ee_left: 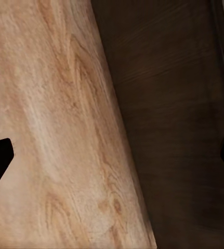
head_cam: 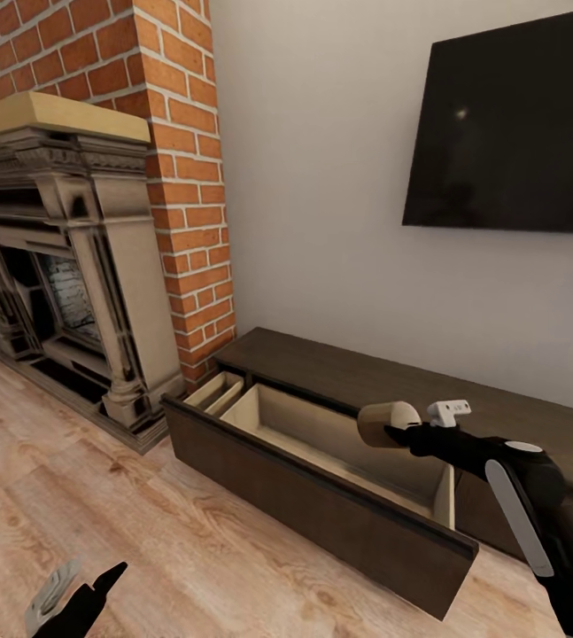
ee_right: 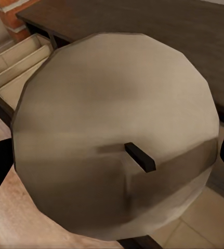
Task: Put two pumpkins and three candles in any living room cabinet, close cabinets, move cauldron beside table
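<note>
The right gripper (head_cam: 398, 433) is gripping a short tan round candle (head_cam: 387, 420) just above the open pale-wood drawer (head_cam: 321, 443) of the long dark-brown wooden cabinet (head_cam: 339, 372). The left gripper (head_cam: 78, 594) is hanging with its fingers spread apart over the light wooden floor (head_cam: 100, 496).

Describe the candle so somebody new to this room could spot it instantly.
Under the wall TV, find the long dark cabinet with its drawer pulled open. Over that drawer the right gripper holds the candle: a stubby tan cylinder, the only small loose thing around.
</note>
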